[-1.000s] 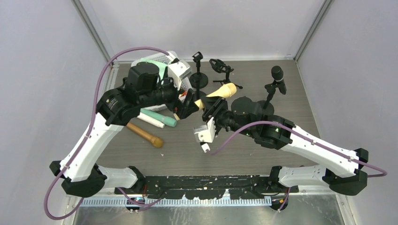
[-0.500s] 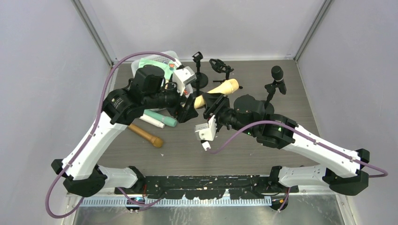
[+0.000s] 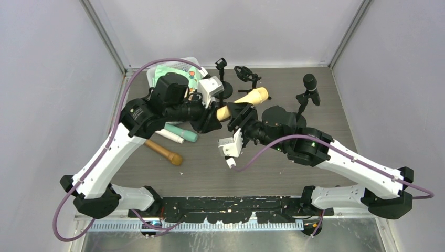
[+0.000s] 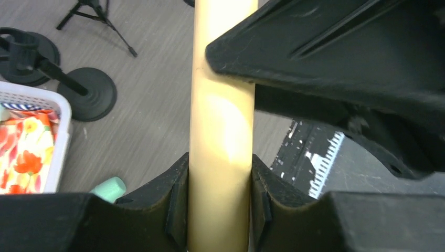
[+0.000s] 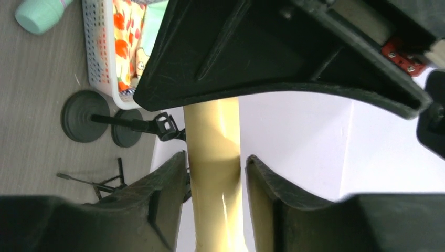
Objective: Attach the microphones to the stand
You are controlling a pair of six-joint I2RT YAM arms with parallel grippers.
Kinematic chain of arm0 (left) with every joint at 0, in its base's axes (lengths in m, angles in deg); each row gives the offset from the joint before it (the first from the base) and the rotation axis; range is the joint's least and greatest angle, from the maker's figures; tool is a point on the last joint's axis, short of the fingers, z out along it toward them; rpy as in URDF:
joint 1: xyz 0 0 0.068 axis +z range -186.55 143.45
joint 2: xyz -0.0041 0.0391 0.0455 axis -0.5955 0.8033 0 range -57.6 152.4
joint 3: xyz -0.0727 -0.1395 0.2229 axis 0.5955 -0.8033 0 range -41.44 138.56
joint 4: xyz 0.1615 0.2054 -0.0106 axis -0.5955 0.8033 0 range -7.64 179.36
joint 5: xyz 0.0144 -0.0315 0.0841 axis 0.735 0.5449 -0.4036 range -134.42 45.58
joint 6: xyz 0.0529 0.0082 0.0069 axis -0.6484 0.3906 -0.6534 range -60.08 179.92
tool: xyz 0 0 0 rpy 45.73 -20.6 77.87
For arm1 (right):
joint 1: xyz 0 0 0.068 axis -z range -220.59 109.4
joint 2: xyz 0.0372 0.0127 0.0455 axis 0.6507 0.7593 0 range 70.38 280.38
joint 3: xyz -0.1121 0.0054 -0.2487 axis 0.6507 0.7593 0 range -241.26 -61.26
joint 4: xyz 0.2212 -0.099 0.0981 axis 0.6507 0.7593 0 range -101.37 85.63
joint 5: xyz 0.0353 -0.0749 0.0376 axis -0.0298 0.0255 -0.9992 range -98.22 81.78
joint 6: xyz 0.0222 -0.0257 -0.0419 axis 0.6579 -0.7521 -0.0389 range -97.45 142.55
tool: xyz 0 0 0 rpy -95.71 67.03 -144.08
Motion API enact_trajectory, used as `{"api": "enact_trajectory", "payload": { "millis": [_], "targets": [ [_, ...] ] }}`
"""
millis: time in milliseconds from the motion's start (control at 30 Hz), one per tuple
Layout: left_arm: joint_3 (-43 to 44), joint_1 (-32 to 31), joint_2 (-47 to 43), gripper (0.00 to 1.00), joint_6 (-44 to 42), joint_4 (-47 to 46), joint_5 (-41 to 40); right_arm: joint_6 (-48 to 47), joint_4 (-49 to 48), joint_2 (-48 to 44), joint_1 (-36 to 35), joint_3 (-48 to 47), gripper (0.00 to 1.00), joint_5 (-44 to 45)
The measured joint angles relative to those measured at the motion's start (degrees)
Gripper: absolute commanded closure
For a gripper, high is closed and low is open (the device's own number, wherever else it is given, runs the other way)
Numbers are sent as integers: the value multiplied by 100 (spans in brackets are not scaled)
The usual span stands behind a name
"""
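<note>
**Left end effector** [image 3: 215, 116]: its fingers are together on the handle of the cream microphone [image 3: 253, 97]. In the left wrist view, both fingers [image 4: 176, 202] press against opposite sides of the handle.

**Right end effector** [image 3: 236, 114]: it is opening around the same handle, just beside the left end effector and on the side nearer the head. In the right wrist view, the handle runs between the two fingers [image 5: 168, 194].

**Cream microphone:** it is held by the left end effector near the centre of the top view. It is tilted, with its rounded head toward the upper right.

**Surroundings, working outward:**
- A round-base stand [image 3: 223, 88] and a tripod stand [image 3: 246, 74] sit just above the cream microphone's head in the top view. Both carry no microphone.
- The mint green microphone [image 3: 183, 133] and the white microphone [image 3: 169, 136] lie side by side on the surface [image 3: 199, 170], under the left arm.
- The brown microphone [image 3: 163, 151] lies apart from them, lower in the frame.
- The black microphone [image 3: 310, 82] stands upright in a tall stand [image 3: 302, 105] at the upper right.
- A white basket [image 3: 157, 71] with patterned contents sits at the upper left, partly hidden by the left arm.
</note>
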Motion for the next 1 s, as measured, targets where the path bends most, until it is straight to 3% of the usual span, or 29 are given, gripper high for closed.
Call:
{"api": "enact_trajectory", "payload": {
  "millis": [133,333,433,700,1000],
  "targets": [
    [-131,13,-7,100,46,-192,-162,232,-138,-111,-13,22,26,-22],
    [-734,120,-129,100,240,-743,-527,822,-800,-737,-13,404,25,-42],
    [-1134,190,-350,100,413,-1193,-660,1572,-1565,-1110,-13,859,27,92],
    [-2343,227,-1300,100,885,-2914,-776,5145,-3298,-1110,-17,1224,27,1993],
    [-3268,227,-1674,100,1257,-4489,-719,8736,-3268,-918,125,1233,22,3348]
  ]
}}
